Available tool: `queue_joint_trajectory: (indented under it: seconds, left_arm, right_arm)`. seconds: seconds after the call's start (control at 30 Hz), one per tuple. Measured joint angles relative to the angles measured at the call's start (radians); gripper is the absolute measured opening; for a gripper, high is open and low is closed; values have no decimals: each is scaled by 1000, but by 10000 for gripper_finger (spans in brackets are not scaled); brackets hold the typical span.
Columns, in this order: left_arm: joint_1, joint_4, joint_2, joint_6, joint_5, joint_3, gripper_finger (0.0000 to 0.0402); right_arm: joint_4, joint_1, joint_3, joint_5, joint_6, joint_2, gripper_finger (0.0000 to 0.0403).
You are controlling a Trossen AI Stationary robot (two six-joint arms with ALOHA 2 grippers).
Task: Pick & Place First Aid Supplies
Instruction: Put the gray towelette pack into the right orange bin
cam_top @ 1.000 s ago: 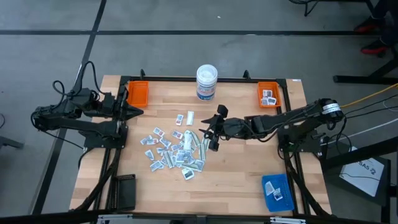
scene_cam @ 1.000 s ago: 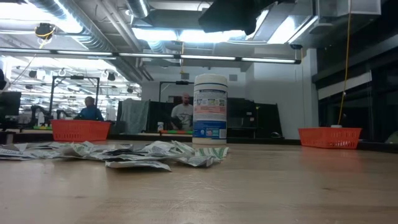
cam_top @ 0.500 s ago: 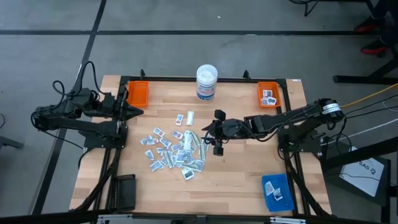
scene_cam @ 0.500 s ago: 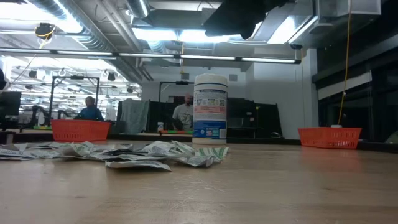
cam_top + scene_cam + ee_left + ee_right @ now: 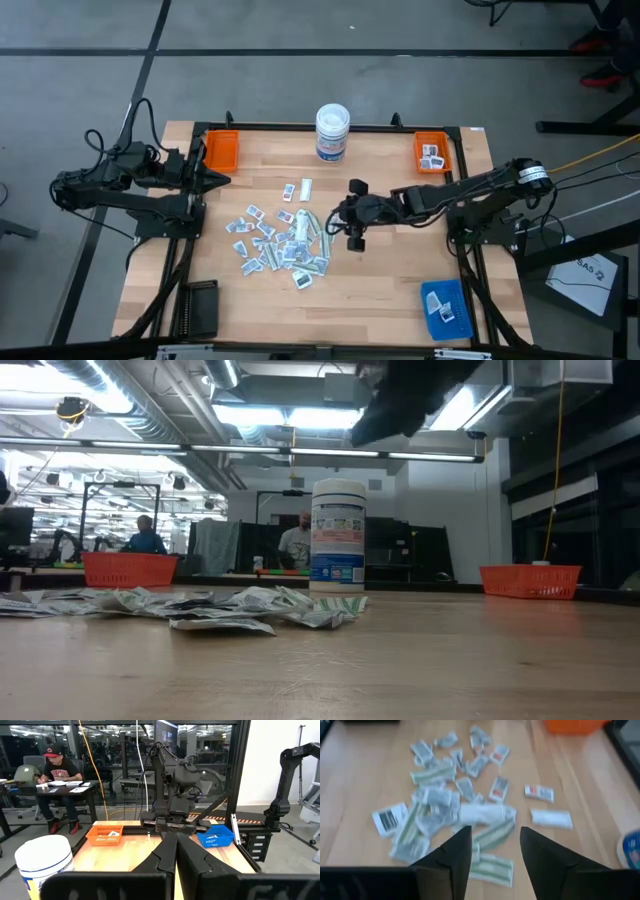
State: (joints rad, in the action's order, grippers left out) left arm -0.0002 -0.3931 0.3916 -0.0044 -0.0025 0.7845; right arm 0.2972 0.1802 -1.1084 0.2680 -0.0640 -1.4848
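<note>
Right claw (image 5: 337,222) swung sideways above wooden table (image 5: 400,270).

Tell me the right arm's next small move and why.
Probably lower the right end effector onto the nearest green strip at the edge of the pile of packets. Its jaws are open and empty, poised above the table beside the pile.

The first aid supplies (image 5: 280,240) lie in a loose pile on the table (image 5: 390,280), left of centre. The tub (image 5: 332,132) stands at the far edge, between two far-corner trays (image 5: 221,150) (image 5: 434,152) (the right one holds packets). A third tray (image 5: 445,306) sits near right.
</note>
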Motion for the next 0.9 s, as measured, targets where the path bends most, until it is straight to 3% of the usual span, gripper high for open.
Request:
queue_joint_trajectory:
  seconds: [0.27, 0.63, 0.9]
  left_arm:
    - [0, 0, 0, 0, 0, 0, 4]
    - [0, 0, 0, 0, 0, 0, 4]
    - [0, 0, 0, 0, 0, 0, 4]
  right_arm:
    - [107, 0, 0, -29, -59, -28, 167]
    - [76, -15, 0, -180, -12, -192, 167]
    - [53, -16, 0, -182, -31, -240, 167]
